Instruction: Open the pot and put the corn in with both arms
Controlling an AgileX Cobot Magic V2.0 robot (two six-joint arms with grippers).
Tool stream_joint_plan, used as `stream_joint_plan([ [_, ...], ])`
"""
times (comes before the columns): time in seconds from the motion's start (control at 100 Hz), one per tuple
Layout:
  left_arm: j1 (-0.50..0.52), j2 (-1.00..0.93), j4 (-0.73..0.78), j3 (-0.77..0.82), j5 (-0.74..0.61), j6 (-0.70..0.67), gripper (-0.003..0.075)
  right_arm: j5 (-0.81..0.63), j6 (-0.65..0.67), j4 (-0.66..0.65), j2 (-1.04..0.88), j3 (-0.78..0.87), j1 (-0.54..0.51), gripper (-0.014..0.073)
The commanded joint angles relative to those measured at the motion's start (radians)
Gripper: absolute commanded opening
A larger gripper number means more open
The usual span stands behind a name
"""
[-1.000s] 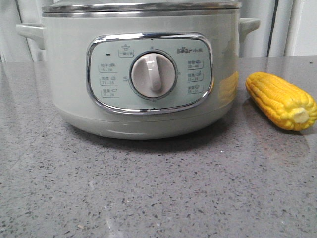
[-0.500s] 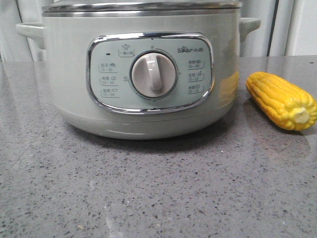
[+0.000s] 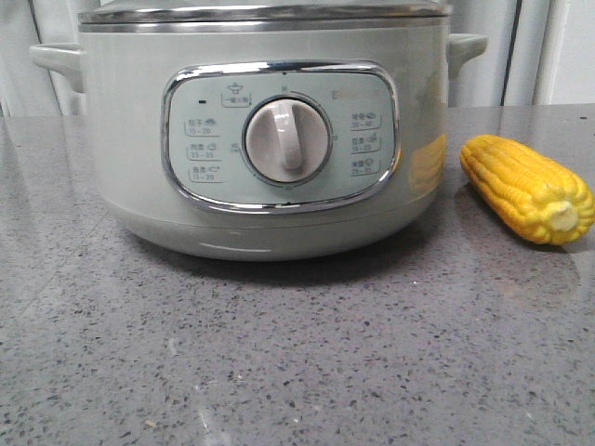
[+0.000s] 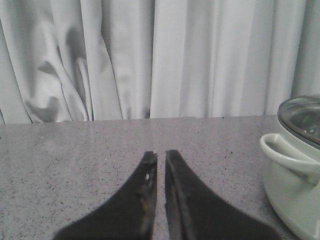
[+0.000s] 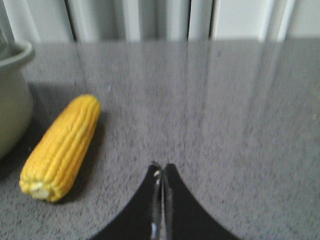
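The pale sage-green pot [image 3: 130, 167] fills the front view, its cream dial [image 3: 287, 140] facing me and its glass lid [image 3: 265, 11] on the steel rim. The yellow corn [image 3: 527, 188] lies on the counter to the pot's right, pale core end toward me. In the left wrist view my left gripper [image 4: 161, 153] is shut and empty over bare counter, with the pot's handle [image 4: 287, 152] and lid [image 4: 302, 115] off to one side. In the right wrist view my right gripper [image 5: 162, 166] is shut and empty, apart from the corn [image 5: 62, 145] beside the pot [image 5: 12, 95].
A grey speckled counter [image 3: 297, 362] carries everything. Pale curtains [image 4: 150, 55] hang behind it. Neither gripper shows in the front view.
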Motion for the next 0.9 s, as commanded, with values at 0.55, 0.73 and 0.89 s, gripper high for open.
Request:
stream_joint_plan([
  [0.55,-0.007,0.069,-0.009,-0.038,-0.204,-0.008,0.0426,-0.043,-0.007,0.061,0.128,-0.067,-0.002,-0.0064],
  [0.73,-0.030,0.130,-0.009,-0.052,-0.281,-0.008,0.0405,-0.041,-0.007,0.061,0.128,-0.065,-0.002,-0.0064],
  [0.89,-0.130,0.273,-0.009,-0.121,-0.314,-0.008,0.0405,-0.041,-0.007,0.061,0.128,-0.065,-0.002,-0.0064],
])
